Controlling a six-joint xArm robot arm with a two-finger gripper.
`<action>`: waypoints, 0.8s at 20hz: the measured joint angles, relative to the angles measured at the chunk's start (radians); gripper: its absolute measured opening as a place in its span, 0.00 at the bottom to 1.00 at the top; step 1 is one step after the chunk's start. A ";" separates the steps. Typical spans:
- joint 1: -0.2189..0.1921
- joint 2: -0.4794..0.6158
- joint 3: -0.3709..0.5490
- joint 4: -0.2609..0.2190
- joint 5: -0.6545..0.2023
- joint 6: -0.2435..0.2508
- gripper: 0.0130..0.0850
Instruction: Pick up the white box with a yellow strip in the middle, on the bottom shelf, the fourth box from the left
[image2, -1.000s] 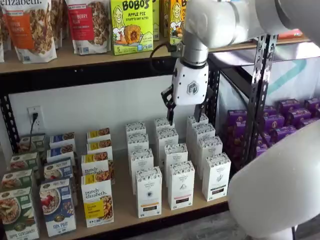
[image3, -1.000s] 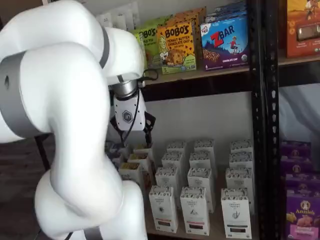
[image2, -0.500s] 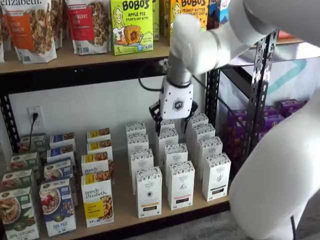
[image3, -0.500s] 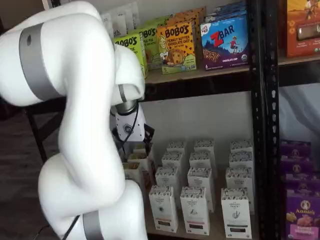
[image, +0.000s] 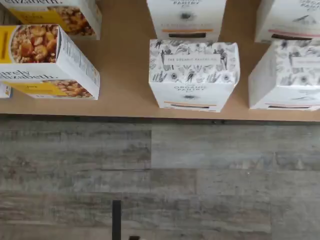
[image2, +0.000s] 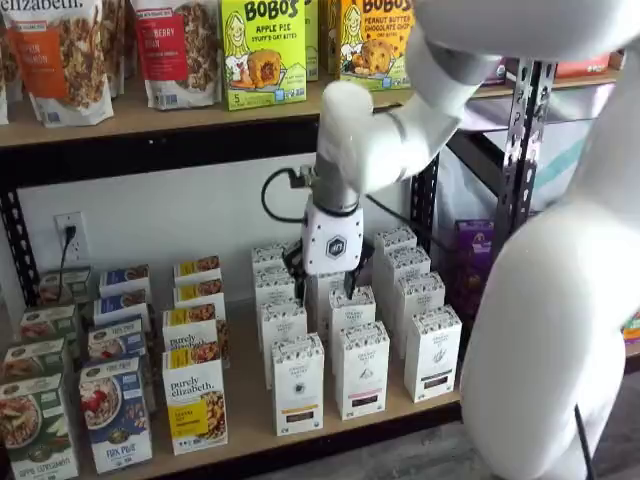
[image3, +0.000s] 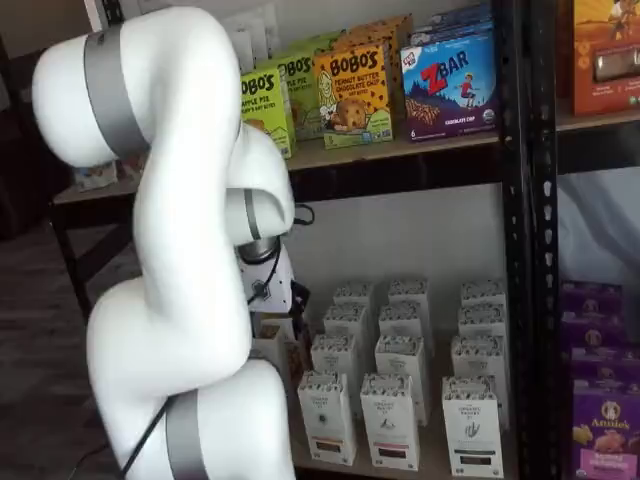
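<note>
My gripper (image2: 328, 270) hangs over the far rows, its jaws' state I cannot tell, and the white box (image2: 298, 385) stands at the near edge of the bottom shelf (image2: 247, 405), so I may grab the alike carton (image2: 362, 370) just right of it.

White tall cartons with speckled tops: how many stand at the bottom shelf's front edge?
3: left carton, middle carton, right carton, side by side. More rows stand behind, partly hidden by the white robot arm.

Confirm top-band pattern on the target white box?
Black-and-white floral speckle on the white box, clearest in the wrist view.
</note>
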 joint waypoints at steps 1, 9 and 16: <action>0.001 0.028 -0.008 -0.001 -0.019 0.002 1.00; 0.005 0.241 -0.091 -0.046 -0.142 0.045 1.00; -0.001 0.378 -0.145 -0.060 -0.243 0.050 1.00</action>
